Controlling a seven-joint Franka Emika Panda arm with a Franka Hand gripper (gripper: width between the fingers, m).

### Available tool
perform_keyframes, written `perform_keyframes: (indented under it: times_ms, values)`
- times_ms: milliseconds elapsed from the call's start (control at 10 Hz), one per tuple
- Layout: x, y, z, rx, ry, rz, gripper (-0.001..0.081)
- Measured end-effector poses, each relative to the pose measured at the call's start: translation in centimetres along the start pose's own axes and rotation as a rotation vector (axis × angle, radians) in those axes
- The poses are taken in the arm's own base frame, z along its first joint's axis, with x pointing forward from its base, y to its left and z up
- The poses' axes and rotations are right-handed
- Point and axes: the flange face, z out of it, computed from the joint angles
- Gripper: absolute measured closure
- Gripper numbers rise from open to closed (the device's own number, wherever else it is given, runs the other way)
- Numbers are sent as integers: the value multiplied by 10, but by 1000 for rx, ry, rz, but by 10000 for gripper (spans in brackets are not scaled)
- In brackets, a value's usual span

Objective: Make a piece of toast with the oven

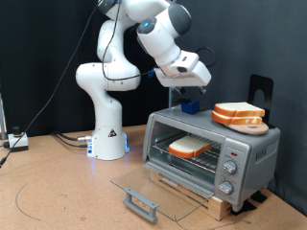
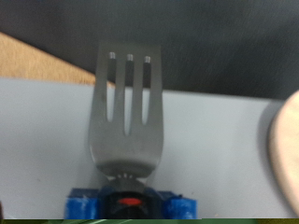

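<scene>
The oven (image 1: 251, 153) stands at the exterior view's right with its glass door (image 1: 144, 187) folded down flat. One piece of toast (image 1: 189, 147) lies on the wire rack inside. My gripper (image 1: 188, 103) hovers just above the oven's top, near its back left corner. It is open at a blue-handled slotted metal spatula (image 2: 126, 121). In the wrist view the spatula blade points out over the grey oven top (image 2: 47, 140). Its handle (image 2: 126, 201) shows only as blue and black parts at the picture's edge.
Several more slices (image 1: 238, 114) are stacked on a round wooden board (image 1: 251, 126) on the oven top; the board's edge shows in the wrist view (image 2: 283, 159). A black stand (image 1: 261, 93) rises behind them. The robot base (image 1: 107, 134) and cables (image 1: 14, 141) are to the left.
</scene>
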Motion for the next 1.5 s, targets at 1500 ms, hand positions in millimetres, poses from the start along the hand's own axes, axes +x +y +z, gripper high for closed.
perform_keyframes:
  times_ms: [1500]
  values:
    - [-73, 53, -96, -40, -4, 105, -3]
